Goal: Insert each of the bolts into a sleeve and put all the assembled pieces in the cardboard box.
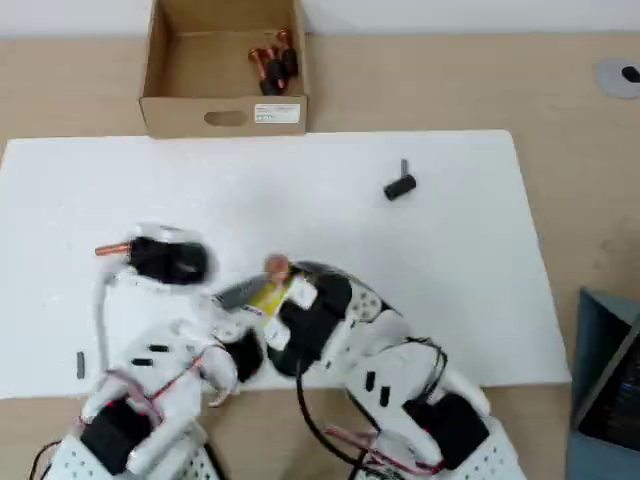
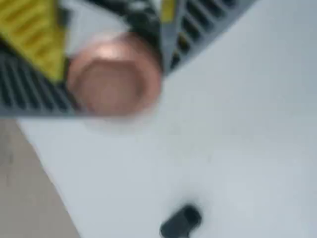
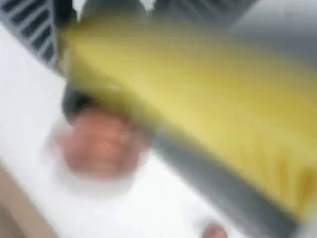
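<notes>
Wooden bench (image 1: 570,90), white sheet (image 1: 460,300) across it, cardboard box (image 1: 222,115) at the far edge with copper-and-black assembled pieces (image 1: 272,62) inside. Left end effector (image 2: 113,54) is clamped on a copper bolt (image 2: 115,82), round head facing the camera. A black sleeve (image 2: 181,220) lies loose on the sheet beyond. Right end effector (image 3: 163,114): a yellow smear over a copper shape (image 3: 99,141), and its grip is impossible to judge.
</notes>
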Robot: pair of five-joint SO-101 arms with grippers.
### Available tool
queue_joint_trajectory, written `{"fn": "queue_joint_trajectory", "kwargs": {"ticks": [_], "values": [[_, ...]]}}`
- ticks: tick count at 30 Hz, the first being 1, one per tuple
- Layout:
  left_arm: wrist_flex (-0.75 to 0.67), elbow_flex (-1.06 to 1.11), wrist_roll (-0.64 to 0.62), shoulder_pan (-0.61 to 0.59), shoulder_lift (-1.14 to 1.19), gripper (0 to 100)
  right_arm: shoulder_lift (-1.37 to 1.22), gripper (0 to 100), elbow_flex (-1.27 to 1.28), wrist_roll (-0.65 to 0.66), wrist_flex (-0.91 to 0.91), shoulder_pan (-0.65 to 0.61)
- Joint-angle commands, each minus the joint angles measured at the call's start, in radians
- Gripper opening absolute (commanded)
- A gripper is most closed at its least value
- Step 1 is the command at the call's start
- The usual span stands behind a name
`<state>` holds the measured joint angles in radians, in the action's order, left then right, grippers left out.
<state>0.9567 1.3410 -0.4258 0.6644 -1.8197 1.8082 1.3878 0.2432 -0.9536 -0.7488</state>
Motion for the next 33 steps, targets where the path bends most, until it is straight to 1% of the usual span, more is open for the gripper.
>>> {"fn": "queue_joint_trajectory", "kwargs": {"ticks": [1,3,6,10,16,18,20,22,23,24,26,29,33], "values": [[0.055,-0.035,0.003,0.028,-0.002,19,0.113,0.9,-0.061,0.006,0.026,-0.008],[0.092,-0.063,0.003,0.011,-0.002,19,0.113,0.9,-0.051,0.006,0.025,-0.008],[0.129,-0.106,0.008,-0.046,-0.002,19,0.113,0.9,-0.033,0.006,0.026,-0.008],[0.187,-0.176,0.043,-0.112,-0.002,19,0.113,0.9,-0.013,0.002,0.031,-0.007],[0.218,-0.308,0.043,-0.21,-0.002,18,0.113,0.9,-0.001,-0.002,0.031,-0.007],[0.219,-0.338,0.043,-0.238,-0.002,16,0.113,0.9,0.001,-0.015,0.031,-0.005],[0.219,-0.353,0.046,-0.269,-0.002,9,0.113,0.9,0.001,-0.046,0.031,0.002],[0.219,-0.351,0.084,-0.304,-0.004,1,0.113,0.9,0.002,-0.068,0.031,0.031],[0.219,-0.347,0.112,-0.328,-0.004,0,0.113,0.9,0.001,-0.075,0.026,0.053],[0.222,-0.342,0.137,-0.354,-0.004,1,0.113,0.9,-0.001,-0.083,0.026,0.077],[0.242,-0.319,0.17,-0.419,-0.004,0,0.113,0.9,-0.008,-0.114,0.025,0.137],[0.293,-0.247,0.201,-0.508,-0.004,0,0.105,0.9,-0.035,-0.176,0.014,0.24],[0.336,-0.132,0.252,-0.605,-0.004,0,0.104,0.9,-0.05,-0.186,-0.055,0.366]]}}
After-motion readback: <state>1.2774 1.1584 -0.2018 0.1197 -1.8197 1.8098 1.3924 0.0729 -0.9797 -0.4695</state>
